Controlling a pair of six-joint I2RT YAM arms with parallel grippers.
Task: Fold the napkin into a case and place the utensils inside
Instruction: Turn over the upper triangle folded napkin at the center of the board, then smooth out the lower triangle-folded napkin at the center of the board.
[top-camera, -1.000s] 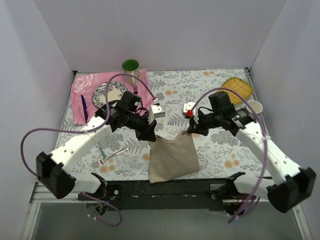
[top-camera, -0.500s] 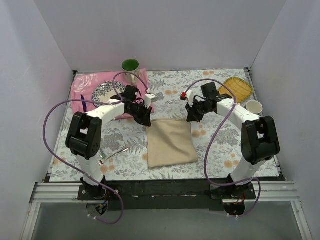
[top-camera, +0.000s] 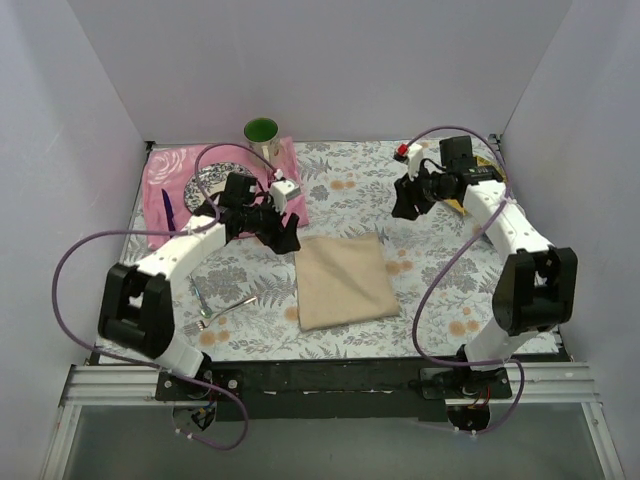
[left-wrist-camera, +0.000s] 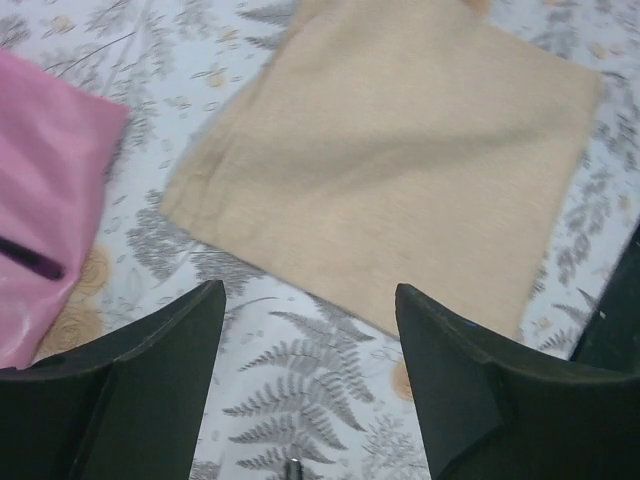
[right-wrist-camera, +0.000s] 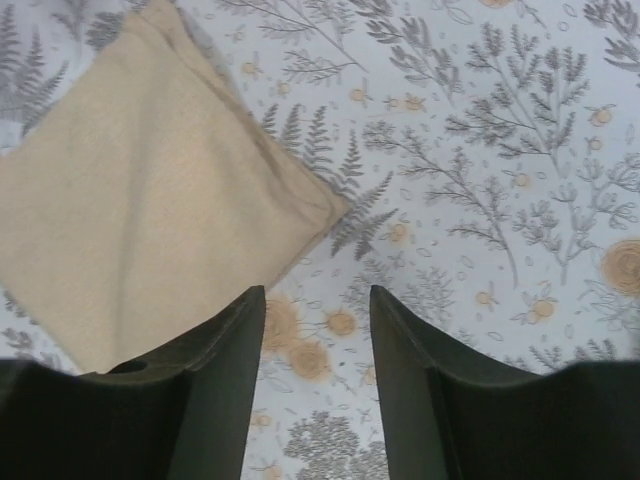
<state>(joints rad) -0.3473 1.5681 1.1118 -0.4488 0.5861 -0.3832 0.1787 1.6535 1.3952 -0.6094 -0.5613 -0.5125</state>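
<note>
Here the napkin (top-camera: 345, 280) lay folded flat. The left gripper (top-camera: 289, 241) hovered beside its far-left corner, fingers apart; the right gripper (top-camera: 403, 208), likewise spread, hung farther off.

The napkin (top-camera: 345, 281) was plain beige-tan. The desk (top-camera: 440, 290) showed white cloth printed with grey ferns and orange blooms. The mat (top-camera: 165, 178) was pink, the cup (top-camera: 261, 131) green inside.

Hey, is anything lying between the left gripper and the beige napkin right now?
Nothing visible. The left gripper hangs open just off the napkin's far-left corner, with only bare floral tablecloth between them.
</note>
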